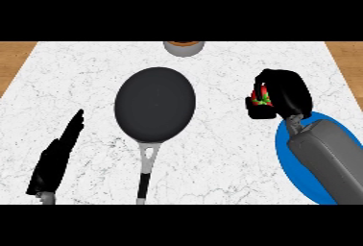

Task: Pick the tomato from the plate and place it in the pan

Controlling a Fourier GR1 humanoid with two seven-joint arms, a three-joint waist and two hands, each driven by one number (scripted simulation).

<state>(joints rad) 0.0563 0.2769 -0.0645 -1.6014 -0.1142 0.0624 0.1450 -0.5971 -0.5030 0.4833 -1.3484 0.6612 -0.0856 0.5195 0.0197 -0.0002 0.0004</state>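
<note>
Right hand [282, 92] was seen curled round the tomato [261, 98], fingers and thumb closed on it so that only a small red patch with a green star-shaped stalk showed between them. Held so, the tomato was carried clear of the blue plate [289, 153], above bare marble to the plate's upper left, and well apart from the pan [155, 103], which lay to the left with its handle pointing toward the robot. The pick was judged done and the carry across to the pan not yet made. Trouble could be expected from two causes: little of the fruit could be seen in the grasp, so a round, smooth skin might slip out if the hand were tilted in travel; and a release made too early or too high might let it land short of the pan or roll over the shallow rim. The forearm might also sweep the plate, since it lay over it. Further out, the left hand [56, 156] was resting near the lower left, fingers straight and pressed together, and a bowl [184, 47] was partly visible at the counter's [85, 72] far edge.
</note>
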